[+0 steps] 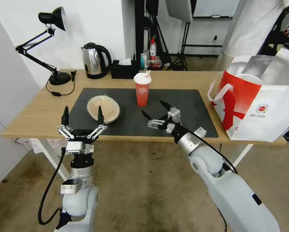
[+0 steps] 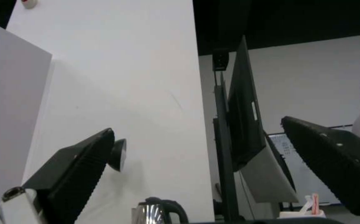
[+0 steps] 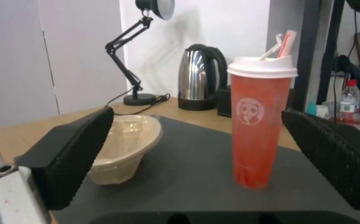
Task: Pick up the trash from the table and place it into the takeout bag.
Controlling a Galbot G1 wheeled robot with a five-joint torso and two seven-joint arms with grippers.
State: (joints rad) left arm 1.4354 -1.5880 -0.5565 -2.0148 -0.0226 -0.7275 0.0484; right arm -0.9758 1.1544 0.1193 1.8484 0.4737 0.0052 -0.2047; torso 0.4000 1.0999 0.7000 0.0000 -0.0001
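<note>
The cup point(image 1: 142, 89) stands upright at centre frame on the mat point(image 1: 183, 106), with the beige bowl point(image 1: 103, 108) to its left. The right gripper point(image 1: 154, 112) hangs low just in front of the cup, turned sideways with jaws spread, so they could slide round the cup's body. The left gripper point(image 1: 82, 116) points up at lower left, jaws spread, idle before the bowl. The bag point(image 1: 257, 106) gapes open at the desk's point(image 1: 38, 112) right end, ready for drops.

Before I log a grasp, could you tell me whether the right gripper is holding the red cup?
No, the right gripper is open, short of the red cup.
</note>
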